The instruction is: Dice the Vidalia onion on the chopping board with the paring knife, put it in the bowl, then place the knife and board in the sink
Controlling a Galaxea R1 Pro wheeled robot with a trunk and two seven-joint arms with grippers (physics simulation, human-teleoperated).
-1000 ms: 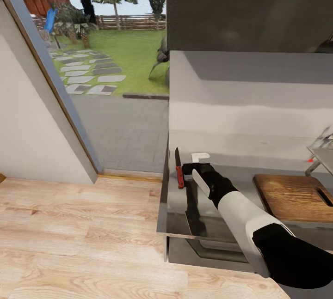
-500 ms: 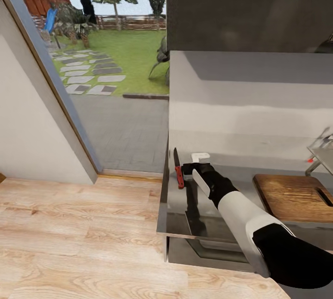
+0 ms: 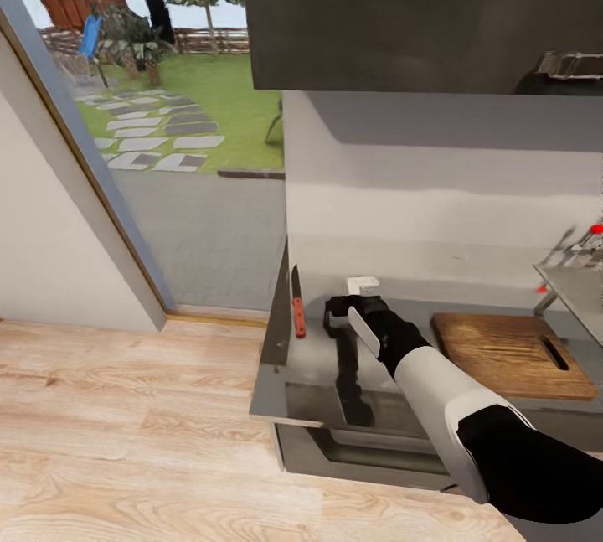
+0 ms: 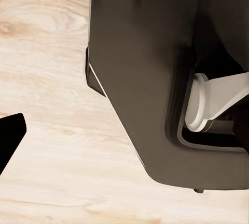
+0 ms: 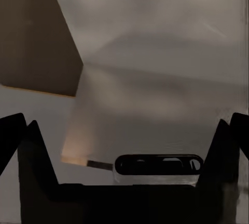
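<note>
Right arm reaches from 5 o'clock over countertop [image 3: 310, 358]. Right gripper [image 3: 345, 312] hangs near knife, fingers [image 5: 228, 146] spread wide, holding nothing. One chopping board [image 3: 511, 343] at 3 o'clock, well apart. One paring knife [image 3: 297, 312] flat at gripper's 9 o'clock. Left gripper: cannot tell.

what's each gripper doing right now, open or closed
right gripper: open, holding nothing
left gripper: cannot be told
</note>
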